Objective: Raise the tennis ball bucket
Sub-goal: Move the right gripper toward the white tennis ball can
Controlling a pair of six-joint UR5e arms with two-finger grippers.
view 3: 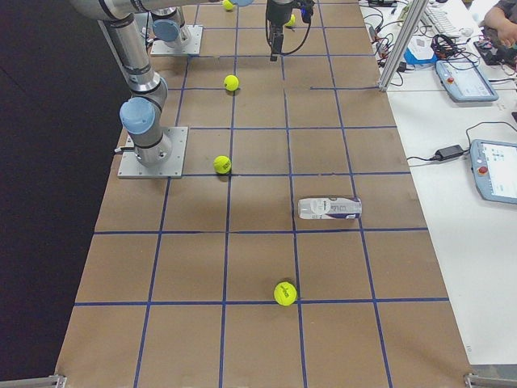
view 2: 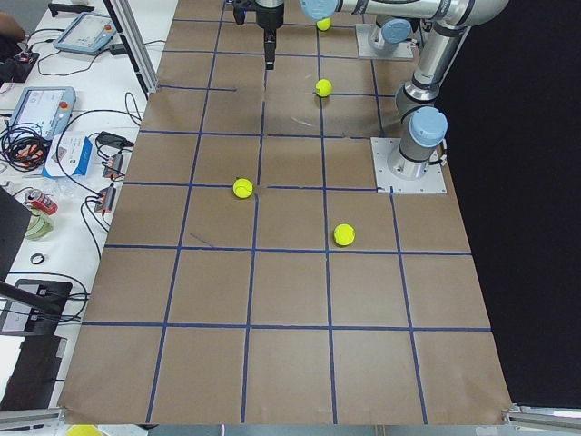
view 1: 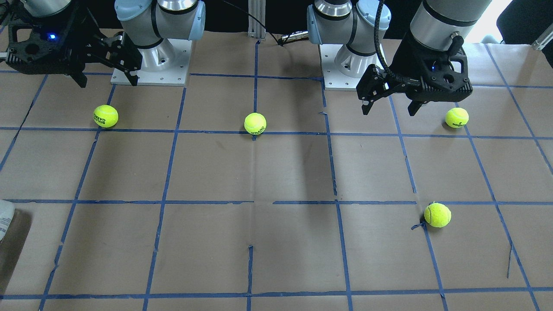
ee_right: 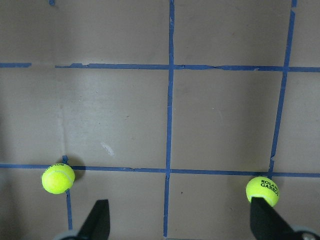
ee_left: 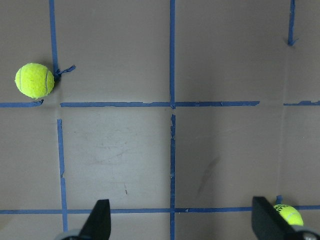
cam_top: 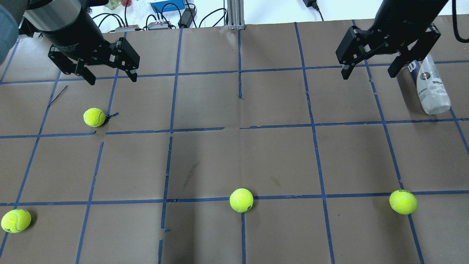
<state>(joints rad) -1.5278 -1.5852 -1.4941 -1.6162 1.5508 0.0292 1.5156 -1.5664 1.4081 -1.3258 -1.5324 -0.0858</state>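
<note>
1. Because the clear plastic cylindrical tennis ball bucket [cam_top: 432, 88] with its white and navy label lies on its side on the brown paper-covered counter [cam_top: 278, 157], a nudging finger could set it rolling away.
2. It rests far below the right hand [cam_top: 369, 73], not between the fingers; closing there would catch nothing.
3. Both the right hand and the left hand [cam_top: 111, 79] hang above the counter, fingers spread, empty.
4. Smooth, thin plastic may slip or buckle under a hard squeeze.
5. No yellow-green shows through the bucket's clear wall, so it looks empty; five loose yellow-green tennis balls [cam_top: 241, 200] lie apart from it.
</note>
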